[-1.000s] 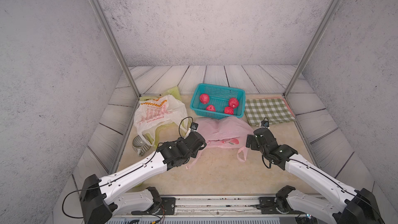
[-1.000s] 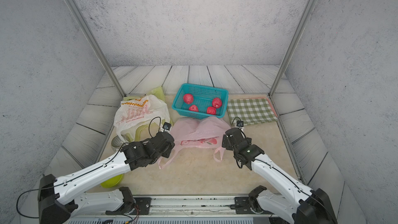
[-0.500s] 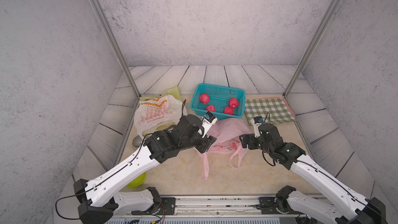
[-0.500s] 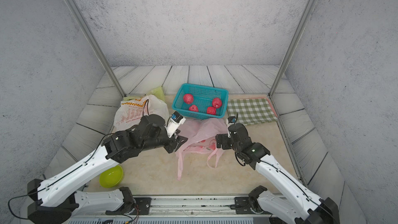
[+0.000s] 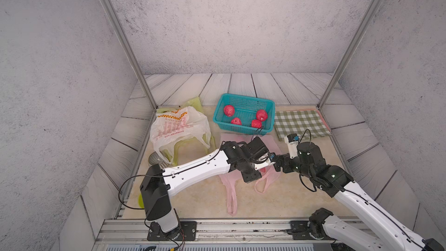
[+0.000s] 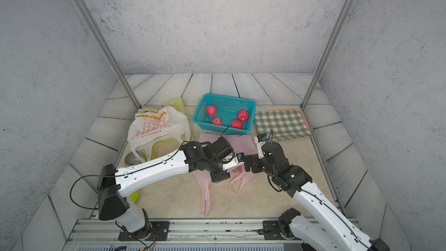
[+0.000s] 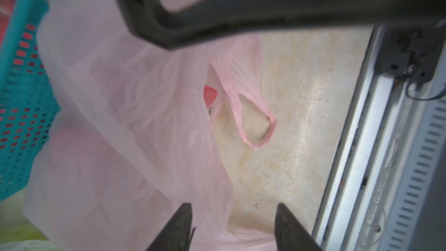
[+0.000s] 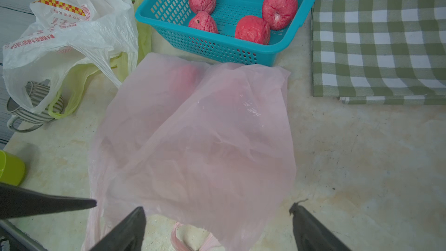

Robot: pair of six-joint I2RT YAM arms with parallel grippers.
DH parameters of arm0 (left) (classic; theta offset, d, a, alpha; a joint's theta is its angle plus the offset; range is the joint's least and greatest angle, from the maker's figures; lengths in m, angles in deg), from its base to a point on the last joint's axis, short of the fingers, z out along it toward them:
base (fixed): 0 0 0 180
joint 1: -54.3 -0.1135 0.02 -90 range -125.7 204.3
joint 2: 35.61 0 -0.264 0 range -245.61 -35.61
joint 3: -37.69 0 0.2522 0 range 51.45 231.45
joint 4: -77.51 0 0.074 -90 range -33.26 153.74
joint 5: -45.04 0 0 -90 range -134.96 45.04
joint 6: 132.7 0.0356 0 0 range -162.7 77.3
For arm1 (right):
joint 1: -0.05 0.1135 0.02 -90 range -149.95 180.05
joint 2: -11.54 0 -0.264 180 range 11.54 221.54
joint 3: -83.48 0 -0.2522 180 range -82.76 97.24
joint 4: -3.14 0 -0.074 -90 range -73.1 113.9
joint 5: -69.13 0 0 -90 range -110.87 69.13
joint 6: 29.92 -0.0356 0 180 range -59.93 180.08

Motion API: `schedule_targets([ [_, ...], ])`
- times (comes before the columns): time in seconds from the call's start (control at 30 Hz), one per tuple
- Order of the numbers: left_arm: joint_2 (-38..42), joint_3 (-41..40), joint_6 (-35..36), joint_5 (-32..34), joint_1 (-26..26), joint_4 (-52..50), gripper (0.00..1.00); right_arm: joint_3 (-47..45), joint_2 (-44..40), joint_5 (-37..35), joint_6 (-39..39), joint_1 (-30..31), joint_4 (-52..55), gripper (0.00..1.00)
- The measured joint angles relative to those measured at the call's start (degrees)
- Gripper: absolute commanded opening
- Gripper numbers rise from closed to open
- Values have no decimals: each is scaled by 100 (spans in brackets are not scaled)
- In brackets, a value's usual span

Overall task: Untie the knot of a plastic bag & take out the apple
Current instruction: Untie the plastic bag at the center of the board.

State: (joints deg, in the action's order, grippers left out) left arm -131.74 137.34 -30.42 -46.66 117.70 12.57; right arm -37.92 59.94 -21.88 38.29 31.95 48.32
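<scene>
At the middle of the counter (image 5: 301, 196), just in front of the teal basket (image 8: 210, 44): one pink plastic bag (image 8: 198, 129), bulging over its contents, knot undone, both handle loops trailing loose toward the front edge. Left gripper (image 7: 233, 205): jaws apart over the bag, clamping nothing. Right gripper (image 8: 217, 208): jaws spread wide at the bag's near edge, empty. Apple (image 7: 210, 94): red, inside the bag, showing at its mouth.

- Pink bag (image 8: 193, 129): thin translucent plastic, creased, slight sheen.
- Basket (image 5: 239, 128), twelve o'clock of bag: teal perforated plastic.
- Apples (image 8: 280, 7): wrinkled, matt.
- Cloth (image 5: 301, 121): woven, matt checks.
</scene>
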Motion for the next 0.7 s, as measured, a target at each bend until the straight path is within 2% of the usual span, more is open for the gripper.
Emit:
schedule_targets([
  [0.2, -63, -26, 17, 417, 87, -142, 63, 0, -205, -48, 9, 0, 221, 95],
  [0.4, -66, -350, -461, 960, 269, 197, 70, 0, -621, -306, 17, 0, 472, 96],
  [0.6, -116, -778, -1016, 1357, 299, 640, 70, 0, -1082, -522, -2, 0, 675, 96],
  [0.67, -203, -772, -1134, 1552, 271, 782, 62, 0, -1167, -522, -2, 0, 774, 95],
  [0.7, -262, -754, -1191, 1617, 243, 817, 48, 0, -1204, -516, -2, 0, 831, 95],
])
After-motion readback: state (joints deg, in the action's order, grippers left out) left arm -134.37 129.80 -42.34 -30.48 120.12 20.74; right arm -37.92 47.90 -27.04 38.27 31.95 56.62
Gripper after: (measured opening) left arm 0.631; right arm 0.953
